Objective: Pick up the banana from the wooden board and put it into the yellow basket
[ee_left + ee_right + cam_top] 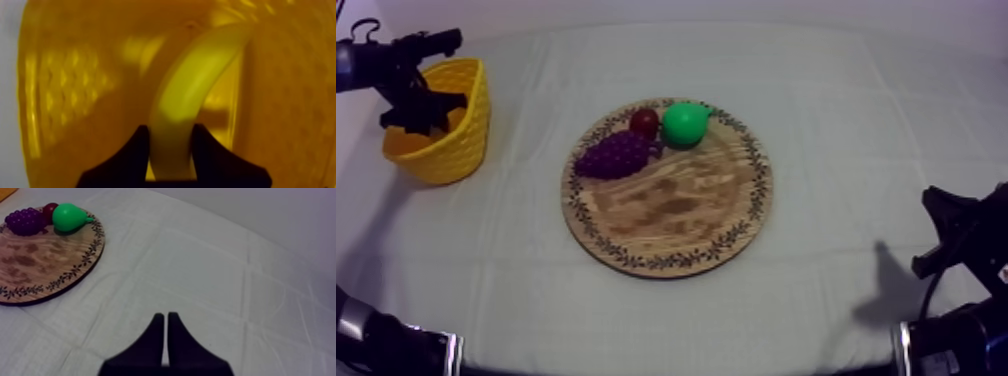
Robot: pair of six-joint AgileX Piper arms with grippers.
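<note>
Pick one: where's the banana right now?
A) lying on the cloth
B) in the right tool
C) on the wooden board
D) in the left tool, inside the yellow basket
D: in the left wrist view the left tool is part open around the banana, with the yellow basket wall all around it.
</note>
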